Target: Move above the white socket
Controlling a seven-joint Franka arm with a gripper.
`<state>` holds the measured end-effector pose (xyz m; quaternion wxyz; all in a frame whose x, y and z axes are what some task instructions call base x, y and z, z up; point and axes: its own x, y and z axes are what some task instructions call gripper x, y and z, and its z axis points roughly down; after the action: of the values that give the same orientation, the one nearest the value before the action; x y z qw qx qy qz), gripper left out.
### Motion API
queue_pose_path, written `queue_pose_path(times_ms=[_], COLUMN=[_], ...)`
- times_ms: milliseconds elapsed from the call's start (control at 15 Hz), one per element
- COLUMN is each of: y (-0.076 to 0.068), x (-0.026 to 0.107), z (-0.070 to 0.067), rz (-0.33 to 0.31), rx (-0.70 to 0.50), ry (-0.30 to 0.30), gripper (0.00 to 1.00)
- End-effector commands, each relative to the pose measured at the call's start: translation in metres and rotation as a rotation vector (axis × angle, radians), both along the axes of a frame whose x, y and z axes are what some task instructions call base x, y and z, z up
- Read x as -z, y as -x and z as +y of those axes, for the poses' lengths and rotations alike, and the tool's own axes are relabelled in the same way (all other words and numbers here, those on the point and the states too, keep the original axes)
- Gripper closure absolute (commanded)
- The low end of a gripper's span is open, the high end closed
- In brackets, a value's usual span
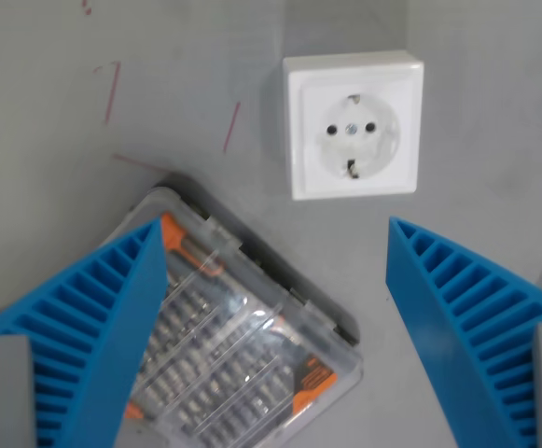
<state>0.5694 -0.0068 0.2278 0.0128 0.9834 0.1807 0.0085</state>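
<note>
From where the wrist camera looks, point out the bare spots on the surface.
Bare grey surface lies right of the white socket, and also between the socket and the clear bit case, reaching down between the open blue jaws. Upper left is free too, bearing only red pen marks. Lower left is crowded by the case.

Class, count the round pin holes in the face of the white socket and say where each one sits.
2: in the white socket, one left of the centre screw, one right of it, level with each other.

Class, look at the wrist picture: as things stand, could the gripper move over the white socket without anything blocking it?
Probably yes. The gripper is open and empty, and the white socket lies just beyond its fingertips on bare grey surface. The clear bit case sits lower down, beneath the left finger, off that path.
</note>
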Motion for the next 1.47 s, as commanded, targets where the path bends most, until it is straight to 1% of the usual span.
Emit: queue_pose_path(times_ms=[67,400,867,1133,1467], y=[-0.011,-0.018,-0.028,-0.031,-0.032], x=[0.006,0.02,0.038,0.045,0.049], z=[-0.007,-0.014,-0.023,-0.027,-0.029], rz=[0.017,0.007,0.015,0.01,0.0], rx=[-0.05,-0.055,-0.059,-0.06,-0.059], ry=[-0.002,-0.003,-0.004,-0.01,-0.016], gripper=[0.0,0.0,0.0,0.0,0.0])
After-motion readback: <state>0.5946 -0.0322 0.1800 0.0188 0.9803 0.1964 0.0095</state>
